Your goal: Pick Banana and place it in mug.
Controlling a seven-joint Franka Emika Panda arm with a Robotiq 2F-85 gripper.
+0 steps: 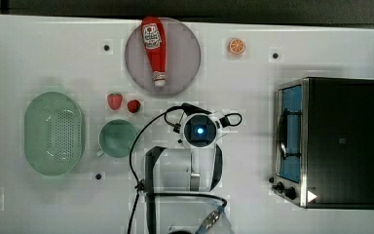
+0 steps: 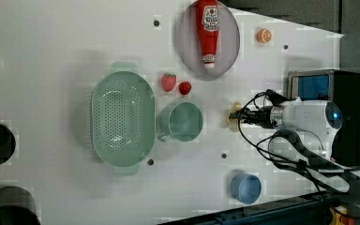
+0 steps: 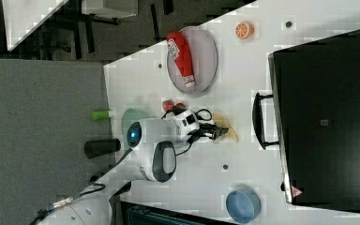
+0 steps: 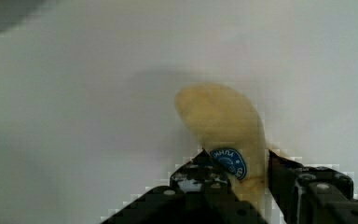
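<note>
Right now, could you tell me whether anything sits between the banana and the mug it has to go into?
Nothing visible does. In the left view the banana sits at the end effector, with bare table between it and the mug.

A lab: robot arm [image 1: 202,161] over a white table [image 1: 39,53] with toy food.

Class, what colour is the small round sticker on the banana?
Blue with pale lettering; the sticker on the pale yellow banana shows best in the wrist view.
</note>
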